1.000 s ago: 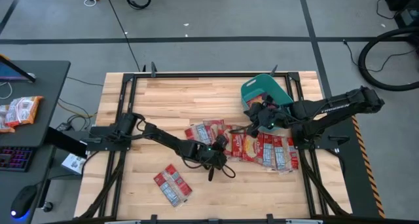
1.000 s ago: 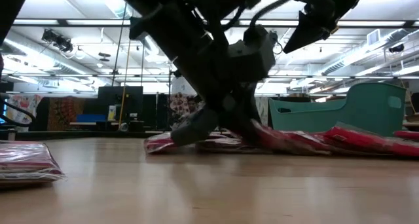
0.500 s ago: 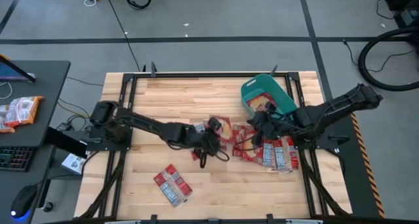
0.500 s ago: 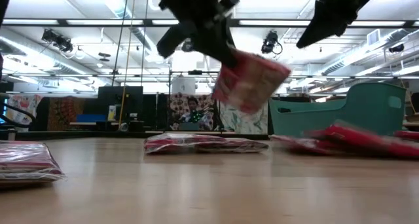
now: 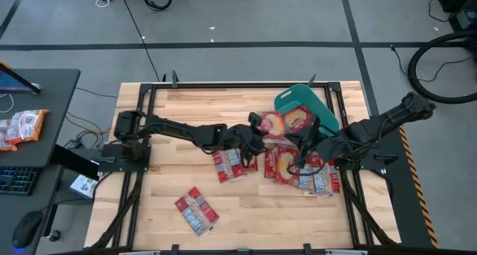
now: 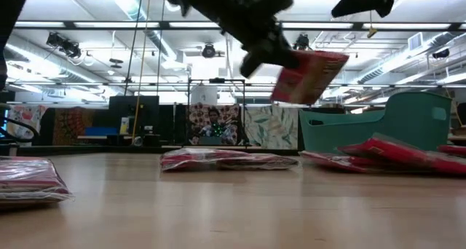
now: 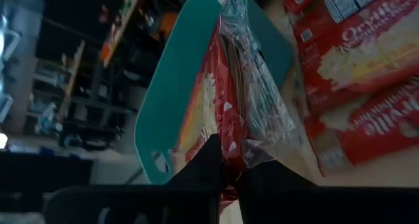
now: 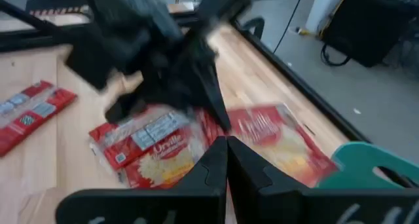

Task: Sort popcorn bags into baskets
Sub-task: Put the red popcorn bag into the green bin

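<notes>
My left gripper (image 5: 257, 125) is shut on a red popcorn bag (image 5: 274, 124) and holds it in the air just beside the teal basket (image 5: 292, 98). The low view shows that bag (image 6: 309, 76) well above the table. Another red bag (image 5: 300, 118) lies inside the basket. My right gripper (image 5: 299, 152) hovers shut and empty over the pile of red bags (image 5: 309, 171) near the table's right edge. It sits high in the low view (image 6: 360, 0). One bag (image 5: 231, 164) lies flat mid-table, and one more (image 5: 195, 209) lies toward the near edge. My left gripper pinches the bag by one short end edge (image 7: 230, 160) between its two fingers. The fingers come from the table's left, slanting slightly downward. The bag is lifted clear and sticks out beyond the fingertips toward the basket (image 7: 175, 80), tilted with its free end lower (image 6: 295, 96).
Orange-and-white packets (image 5: 22, 126) lie on the side desk left of the table. The basket stands at the far right corner, against the table frame (image 5: 328, 87). Bare wood (image 5: 179, 106) spreads over the far left half. The two arms are close together beside the basket.
My left gripper has lifted one bag off the mid-table pile and carried it up and toward the far right, to the basket. The bag went from lying flat to hanging in the air. My right gripper has risen a little, over the pile.
</notes>
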Motion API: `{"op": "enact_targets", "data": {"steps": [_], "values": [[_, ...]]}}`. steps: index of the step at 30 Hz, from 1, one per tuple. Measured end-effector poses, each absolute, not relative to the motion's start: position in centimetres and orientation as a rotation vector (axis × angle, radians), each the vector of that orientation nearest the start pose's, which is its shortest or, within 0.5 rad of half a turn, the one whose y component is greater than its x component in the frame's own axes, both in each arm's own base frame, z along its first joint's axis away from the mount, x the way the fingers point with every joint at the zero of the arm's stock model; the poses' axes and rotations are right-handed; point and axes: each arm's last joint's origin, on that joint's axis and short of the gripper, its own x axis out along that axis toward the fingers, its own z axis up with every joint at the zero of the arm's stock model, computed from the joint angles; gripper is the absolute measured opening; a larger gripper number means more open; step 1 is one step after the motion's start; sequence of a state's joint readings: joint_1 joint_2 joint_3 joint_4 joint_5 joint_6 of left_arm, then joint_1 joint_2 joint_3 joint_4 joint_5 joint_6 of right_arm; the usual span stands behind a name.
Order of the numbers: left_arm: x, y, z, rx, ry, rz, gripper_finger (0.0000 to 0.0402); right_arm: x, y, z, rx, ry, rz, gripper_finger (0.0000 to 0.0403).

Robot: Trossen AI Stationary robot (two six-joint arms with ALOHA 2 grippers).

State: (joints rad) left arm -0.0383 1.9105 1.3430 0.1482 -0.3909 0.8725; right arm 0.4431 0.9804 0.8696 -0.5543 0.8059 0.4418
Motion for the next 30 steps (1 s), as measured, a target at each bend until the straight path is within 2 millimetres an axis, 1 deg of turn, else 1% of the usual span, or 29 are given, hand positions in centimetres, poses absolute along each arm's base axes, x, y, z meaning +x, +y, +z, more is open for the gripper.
{"op": "enact_targets", "data": {"steps": [2,8,12,15,19,22,25,28,30], "values": [[44.1,-0.1,22.6,0.956,0.496,0.144,0.0027,17.9,6.3,30.6,0.033,0.414,-0.474,0.0012],[46.3,1.4,20.4,0.976,0.284,0.164,0.0027,17.2,6.3,31.3,0.014,0.361,-0.487,0.0012],[47.1,2.4,19.4,0.928,0.125,0.185,0.0027,17.2,6.5,31.4,0.010,0.352,-0.473,0.0012],[47.7,3.4,18.8,0.829,0.059,0.205,0.0027,17.2,6.6,31.4,0.009,0.349,-0.478,0.0012],[49.4,4.7,18.3,0.685,0.108,0.214,0.0027,17.2,6.5,31.5,-0.002,0.341,-0.493,0.0012],[51.3,5.0,18.6,0.658,0.173,0.259,0.0027,17.2,6.5,31.6,-0.007,0.334,-0.493,0.0012],[52.8,5.2,18.7,0.626,0.233,0.307,0.0027,17.2,6.5,31.6,-0.004,0.332,-0.492,0.0012],[53.8,5.6,18.5,0.596,0.247,0.333,0.0027,17.2,6.6,31.6,-0.003,0.334,-0.486,0.0012],[53.9,6.1,18.3,0.588,0.271,0.360,0.0027,17.2,6.6,31.6,-0.003,0.335,-0.485,0.0012]]}}
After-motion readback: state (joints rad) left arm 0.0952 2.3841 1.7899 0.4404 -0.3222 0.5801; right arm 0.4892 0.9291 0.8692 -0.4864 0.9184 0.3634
